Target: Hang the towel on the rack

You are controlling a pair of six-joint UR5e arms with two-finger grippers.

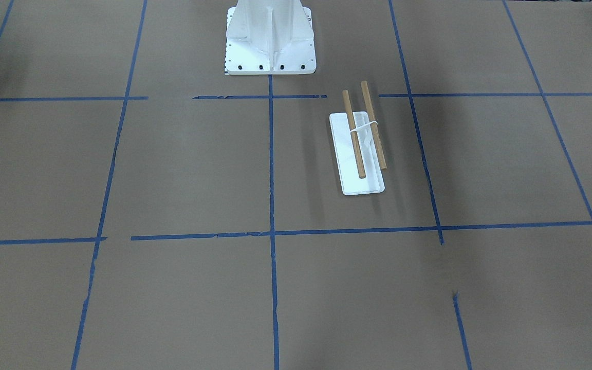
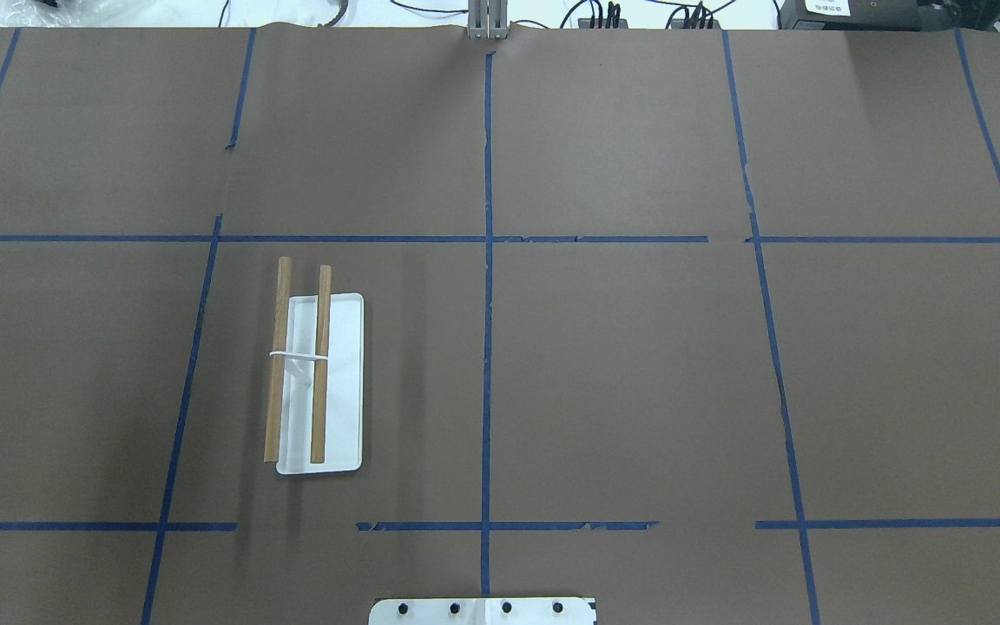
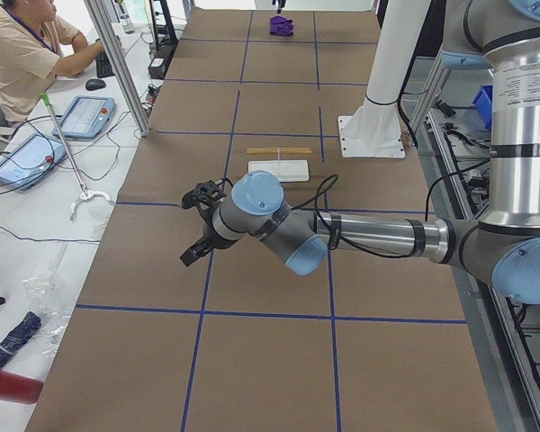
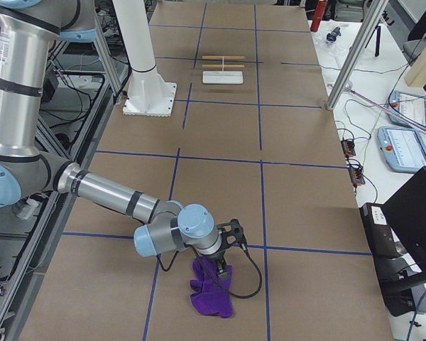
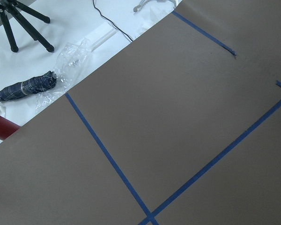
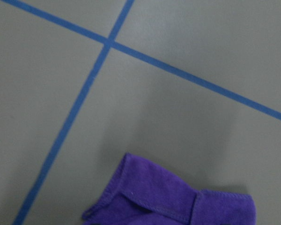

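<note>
The rack, a small white tray [image 1: 350,169] with two wooden dowel rods joined by a white band, stands on the brown table [image 2: 639,373]. It also shows in the overhead view [image 2: 344,382] and both side views [image 3: 279,169] [image 4: 223,77]. A crumpled purple towel [image 4: 213,293] lies at the table's right end, far from the rack; the right wrist view shows its edge [image 6: 173,199]. My right gripper [image 4: 227,250] hangs right over the towel; it is open. My left gripper [image 3: 194,225] hovers over bare table at the left end; it is open too.
The white bolted pedestal [image 1: 270,38] stands behind the rack. A seated operator [image 3: 27,54] and tablets [image 3: 81,115] are beside the table's far side. A wrapped umbrella [image 5: 25,88] and plastic bag lie off the table's left end.
</note>
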